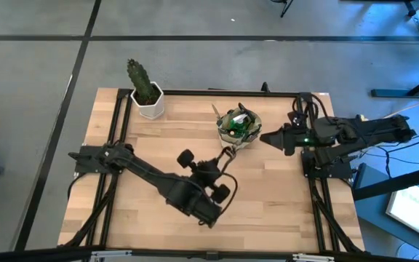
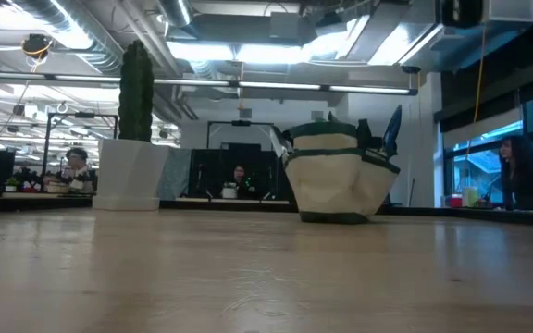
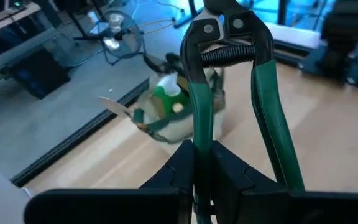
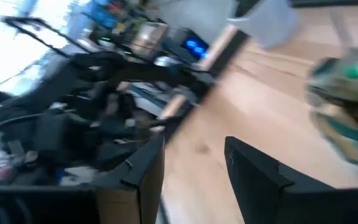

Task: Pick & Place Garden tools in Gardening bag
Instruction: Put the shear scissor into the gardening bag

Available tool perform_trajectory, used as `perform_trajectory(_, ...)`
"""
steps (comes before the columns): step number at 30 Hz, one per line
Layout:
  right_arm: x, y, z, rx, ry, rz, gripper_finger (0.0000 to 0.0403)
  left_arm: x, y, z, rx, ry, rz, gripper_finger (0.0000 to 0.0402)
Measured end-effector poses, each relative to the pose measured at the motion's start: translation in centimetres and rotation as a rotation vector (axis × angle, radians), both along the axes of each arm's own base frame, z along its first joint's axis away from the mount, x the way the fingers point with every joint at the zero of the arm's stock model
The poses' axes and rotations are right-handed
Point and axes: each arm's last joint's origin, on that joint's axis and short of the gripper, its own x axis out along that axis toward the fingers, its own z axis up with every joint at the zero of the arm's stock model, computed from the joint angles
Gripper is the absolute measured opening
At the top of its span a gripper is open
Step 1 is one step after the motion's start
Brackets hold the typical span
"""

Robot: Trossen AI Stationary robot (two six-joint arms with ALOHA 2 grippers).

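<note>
Pruning shears (image 3: 229,93) in left claw (image 3: 201,163), seemingly unlabelled

cactus (image 1: 141,80) in white pot (image 1: 150,106), wood table (image 1: 268,196)

No text, label, brand, number or sign is legible in any view, neither on the things on the table nor in the room behind.

I count one bag (image 1: 239,129), one pair of shears (image 3: 229,93) and one potted cactus (image 1: 145,89). Two arms are on my table (image 1: 268,189). Three people show behind it.
</note>
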Motion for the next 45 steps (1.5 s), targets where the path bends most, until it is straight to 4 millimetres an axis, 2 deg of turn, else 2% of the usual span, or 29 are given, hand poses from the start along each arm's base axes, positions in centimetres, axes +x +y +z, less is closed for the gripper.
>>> perform_trajectory(5, 1.4, 1.1, 0.6, -0.002, -0.091, 0.024, 0.0171, 0.2, 1.2, 0.3, 0.016, 0.023, 0.02, 0.0021)
perform_trajectory(12, 2.8, 2.5, -0.6, 0.034, -0.053, -0.136, 0.0171, 0.5, 1.8, 0.3, 0.045, 0.06, 0.015, 0.0021)
perform_trajectory(20, 5.1, 4.4, -0.4, -0.016, -0.171, -0.209, 0.0181, 0.9, 3.2, 0.1, 0.013, 0.097, 0.038, 0.0021)
perform_trajectory(32, 5.8, 4.2, -1.3, -0.02, -0.128, -0.267, 0.019, 0.8, 3.0, 0.2, 0.009, 0.099, 0.032, 0.0021)
perform_trajectory(45, 6.5, 3.1, -1.2, -0.032, -0.141, -0.272, 0.0191, 1.5, 3.2, 0.7, -0.013, 0.1, -0.015, 0.0021)
